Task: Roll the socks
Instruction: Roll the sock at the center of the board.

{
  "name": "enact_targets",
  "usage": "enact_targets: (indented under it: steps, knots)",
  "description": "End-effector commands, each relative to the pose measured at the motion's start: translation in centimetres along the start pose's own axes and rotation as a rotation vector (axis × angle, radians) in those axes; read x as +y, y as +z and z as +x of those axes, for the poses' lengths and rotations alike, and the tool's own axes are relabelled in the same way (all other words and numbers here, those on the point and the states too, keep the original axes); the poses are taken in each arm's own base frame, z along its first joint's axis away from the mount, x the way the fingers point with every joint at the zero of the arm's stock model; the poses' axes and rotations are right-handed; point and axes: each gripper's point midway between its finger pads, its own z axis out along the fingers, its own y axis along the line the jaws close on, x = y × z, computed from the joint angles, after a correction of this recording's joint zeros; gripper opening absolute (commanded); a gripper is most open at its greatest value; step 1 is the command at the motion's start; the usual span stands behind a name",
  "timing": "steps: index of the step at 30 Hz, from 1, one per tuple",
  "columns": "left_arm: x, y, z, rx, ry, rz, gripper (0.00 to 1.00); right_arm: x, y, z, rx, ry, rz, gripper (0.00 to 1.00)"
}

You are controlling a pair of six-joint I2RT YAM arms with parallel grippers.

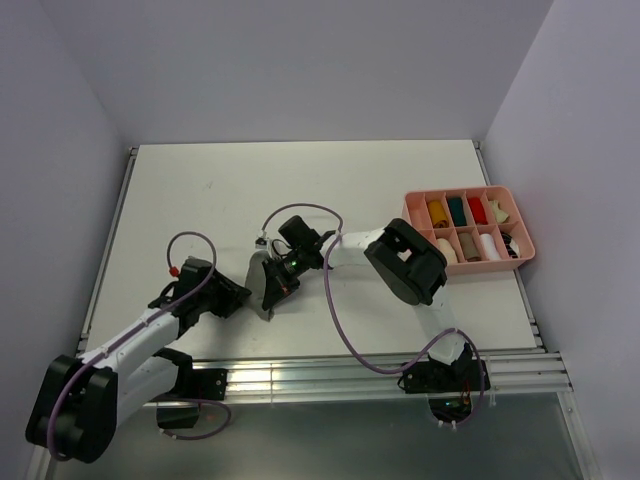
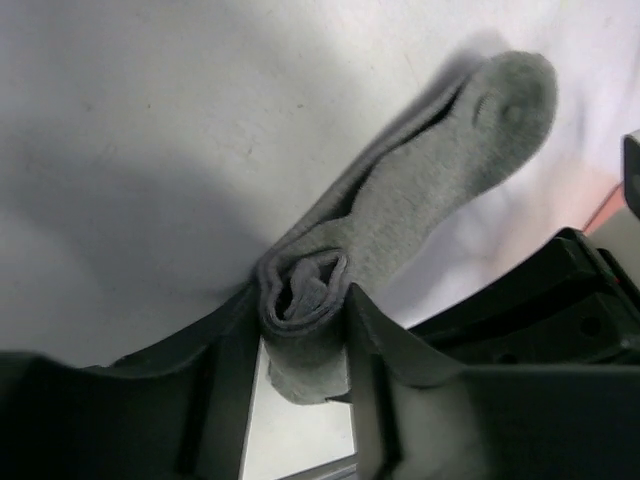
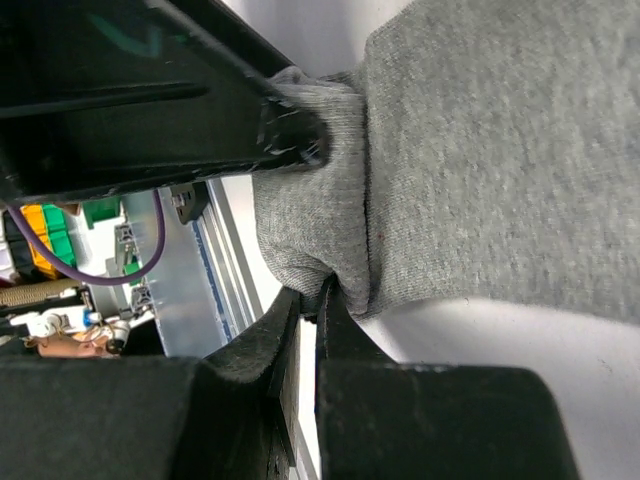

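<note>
One grey sock (image 1: 262, 287) lies on the white table between the two arms, its near end rolled into a tight coil (image 2: 305, 290) and its toe stretching away (image 2: 500, 110). My left gripper (image 2: 300, 305) is closing on that coil, with a finger pressed against each side. Opposite it, my right gripper (image 3: 312, 298) is shut on a fold at the sock's edge (image 3: 330, 230). From above, the left gripper (image 1: 240, 297) and the right gripper (image 1: 281, 283) meet at the sock. One dark finger (image 3: 200, 110) of the left gripper crosses the right wrist view.
A pink compartment tray (image 1: 524, 243) at the right of the table holds small rolled bundles in several colours. A metal rail (image 1: 380, 362) runs along the table's near edge. Purple cables (image 1: 340, 320) loop over the table by the arms.
</note>
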Motion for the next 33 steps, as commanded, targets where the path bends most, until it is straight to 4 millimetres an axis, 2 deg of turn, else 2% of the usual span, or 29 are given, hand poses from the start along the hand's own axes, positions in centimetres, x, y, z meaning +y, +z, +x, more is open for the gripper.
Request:
enact_targets:
  steps: [1, 4, 5, 6, 7, 9, 10, 12, 13, 14, 15, 16, 17, 18, 19, 20, 21, 22, 26, 28, 29, 30, 32, 33]
  knots:
    - [2.4, 0.8, 0.0, -0.004, 0.026, -0.11, 0.4, -3.7, 1.6, 2.0, 0.027, 0.042, 0.129, 0.0]
    - [3.0, 1.2, -0.1, 0.014, 0.054, -0.171, 0.22, -3.9, 1.4, 2.1, 0.011, 0.046, 0.15, 0.01]
    - [3.0, 1.6, -0.3, 0.019, 0.08, -0.198, 0.18, -3.9, 1.3, 1.9, -0.001, 0.036, 0.153, 0.03]
    - [2.9, 1.8, -0.4, 0.025, 0.099, -0.209, 0.1, -3.6, 1.0, 1.6, -0.017, 0.026, 0.156, 0.05]
    - [2.9, 2.0, -0.5, 0.032, 0.12, -0.224, 0.07, -4.0, 0.9, 1.7, -0.035, 0.022, 0.18, 0.13]
    - [2.4, 2.7, -1.1, 0.053, 0.188, -0.271, 0.01, -3.4, 0.0, 1.2, -0.072, 0.002, 0.203, 0.17]
    - [0.7, 3.0, -1.8, 0.048, 0.216, -0.261, 0.01, -3.9, -0.3, 0.7, -0.119, -0.022, 0.235, 0.23]
    - [2.3, 3.6, -1.7, 0.107, 0.281, -0.375, 0.0, -2.9, -1.7, -0.5, -0.194, -0.072, 0.265, 0.27]
    - [0.4, 4.0, -2.5, 0.103, 0.304, -0.367, 0.01, -3.5, -2.4, -0.9, -0.248, -0.091, 0.323, 0.32]
    - [1.3, 4.6, -2.5, 0.133, 0.332, -0.42, 0.01, -3.5, -3.2, -1.3, -0.288, -0.111, 0.354, 0.36]
    - [1.1, 4.7, -2.6, 0.148, 0.346, -0.431, 0.0, -2.3, -4.6, -2.4, -0.352, -0.152, 0.372, 0.38]
    - [0.5, 5.1, -2.8, 0.161, 0.367, -0.443, 0.0, -2.6, -5.3, -2.2, -0.386, -0.167, 0.42, 0.43]
    - [0.3, 5.2, -3.0, 0.165, 0.376, -0.448, 0.01, -3.1, -6.5, -3.0, -0.447, -0.193, 0.501, 0.45]
    - [0.0, 5.3, -3.1, 0.168, 0.384, -0.451, 0.01, -2.2, -8.0, -3.6, -0.503, -0.228, 0.536, 0.47]
    - [-0.8, 5.2, -3.3, 0.169, 0.393, -0.453, 0.0, -1.9, -8.6, -3.8, -0.532, -0.249, 0.572, 0.5]
    - [-0.8, 5.3, -3.4, 0.174, 0.408, -0.465, 0.0, -0.6, -9.1, -4.1, -0.557, -0.304, 0.593, 0.53]
    - [-1.0, 5.4, -3.5, 0.175, 0.416, -0.467, 0.01, -0.8, -9.8, -4.4, -0.588, -0.317, 0.656, 0.55]
    - [-1.7, 5.3, -3.5, 0.178, 0.429, -0.464, 0.01, -0.7, -10.0, -4.4, -0.596, -0.33, 0.686, 0.59]
    - [-1.8, 5.6, -3.7, 0.178, 0.465, -0.504, 0.01, -0.5, -8.7, -4.2, -0.557, -0.397, 0.771, 0.61]
    - [-2.1, 5.7, -3.8, 0.183, 0.477, -0.509, 0.01, 0.0, -9.2, -5.0, -0.588, -0.445, 0.824, 0.63]
    - [-2.1, 5.7, -3.7, 0.184, 0.484, -0.516, 0.0, 1.1, -8.6, -5.1, -0.59, -0.488, 0.819, 0.63]
    - [-2.1, 5.7, -3.8, 0.182, 0.488, -0.519, 0.0, 1.2, -8.9, -5.4, -0.609, -0.505, 0.869, 0.67]
    - [-2.2, 5.7, -3.8, 0.189, 0.498, -0.529, 0.0, 1.7, -8.2, -5.6, -0.59, -0.569, 0.908, 0.68]
    - [-2.1, 5.7, -3.7, 0.195, 0.502, -0.533, 0.0, 2.9, -7.4, -5.9, -0.605, -0.604, 0.896, 0.7]
